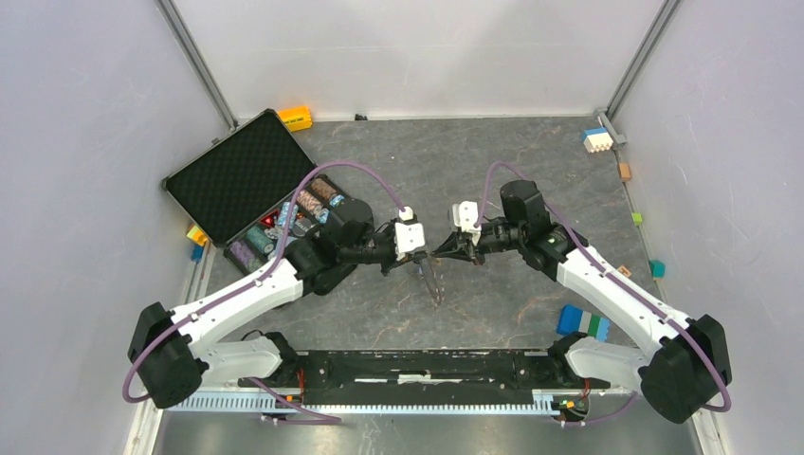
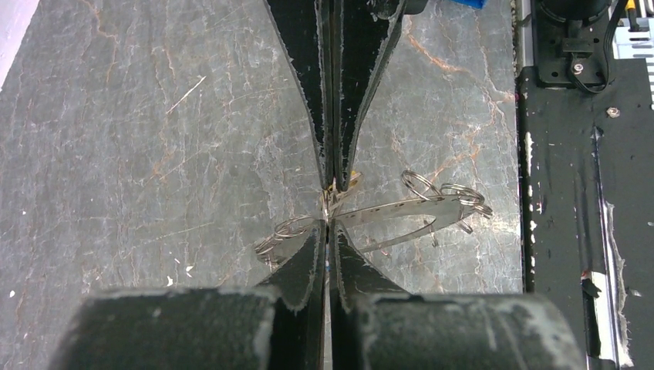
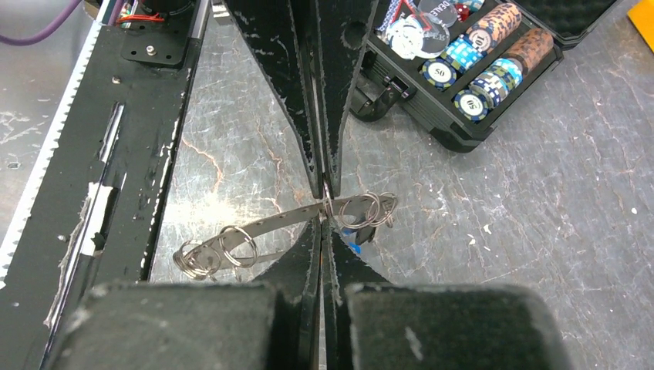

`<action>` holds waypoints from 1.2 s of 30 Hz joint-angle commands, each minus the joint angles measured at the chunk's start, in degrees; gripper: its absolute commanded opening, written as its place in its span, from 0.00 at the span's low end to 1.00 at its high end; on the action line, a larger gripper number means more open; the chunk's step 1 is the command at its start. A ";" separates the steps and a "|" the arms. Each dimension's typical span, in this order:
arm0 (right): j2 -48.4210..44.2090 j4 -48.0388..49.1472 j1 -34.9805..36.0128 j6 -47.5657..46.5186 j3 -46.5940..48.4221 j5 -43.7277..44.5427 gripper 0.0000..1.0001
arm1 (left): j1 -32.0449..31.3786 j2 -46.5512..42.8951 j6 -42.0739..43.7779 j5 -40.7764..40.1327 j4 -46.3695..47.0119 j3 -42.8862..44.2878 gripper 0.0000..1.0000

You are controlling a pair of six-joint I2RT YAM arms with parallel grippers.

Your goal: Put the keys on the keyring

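The two arms meet tip to tip at the centre of the top view, above the marbled grey table [image 1: 531, 180]. The task's thing hangs between them. The left gripper [image 2: 329, 233] is pressed fully shut, and so is the right gripper [image 3: 324, 225]. Both sets of tips come together at one spot on the keyring [image 2: 401, 209], which shows here as a thin silvery band looped back on itself rather than lying on the table. Both appear to pinch that metal, though exactly what sits between the pads is too small to tell. Pinching from opposite sides probably steadies the loop and keeps its opening where the other arm can work it. Clusters of small split rings [image 2: 461, 194] hang on either side of the pinch, and in the top view a strand droops from the meeting point toward the bottom of the frame. A blue key [image 3: 352, 236] shows as a speck just right of the right gripper's tips. I cannot tell whether it is already threaded on or only beside the band. A faint yellow-orange glint at the pinch in the left wrist view may be the other key's head. An open poker-chip case [image 3: 432, 117] sits at the upper right of the right wrist view, well apart from the work.
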 commanded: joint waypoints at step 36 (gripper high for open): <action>2.14 8.38 0.42 8.82 -0.77 7.64 0.00 | 0.18 1.19 -5.39 -3.84 6.66 0.33 0.02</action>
